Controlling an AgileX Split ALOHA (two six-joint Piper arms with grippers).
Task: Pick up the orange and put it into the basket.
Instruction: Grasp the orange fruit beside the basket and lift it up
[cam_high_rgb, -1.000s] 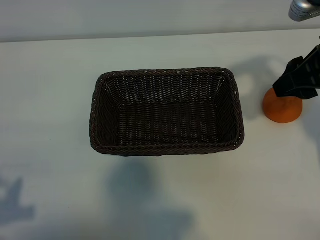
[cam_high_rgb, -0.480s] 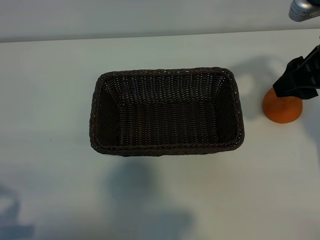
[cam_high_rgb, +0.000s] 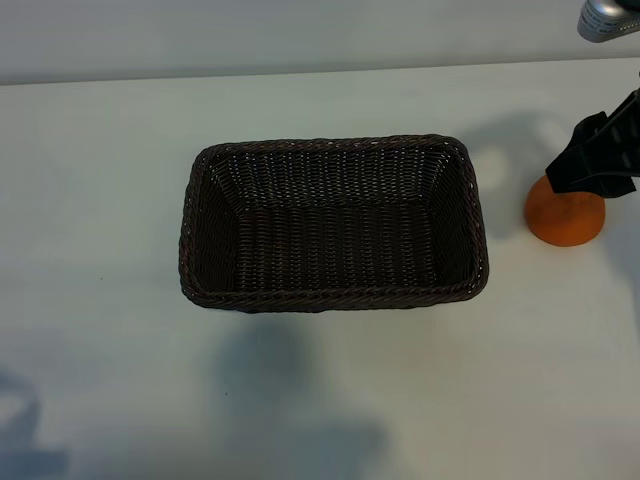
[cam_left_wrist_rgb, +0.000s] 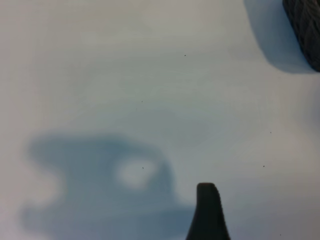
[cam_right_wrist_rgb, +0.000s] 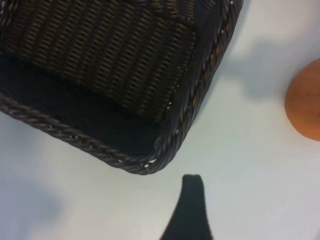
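Orange (cam_high_rgb: 564, 217) sits on the table under right claw (cam_high_rgb: 600, 160).

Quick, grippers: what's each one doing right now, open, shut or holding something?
Left gripper: open, holding nothing, over bare table.
Right gripper: open, holding nothing, well above the orange that sits on the table beside the basket.

Lab-style test bench: bare white table (cam_high_rgb: 100, 200), plain wall behind.

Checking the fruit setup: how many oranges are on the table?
1. The orange sits on the table right of the basket, partly covered by the right tool. The basket holds none.
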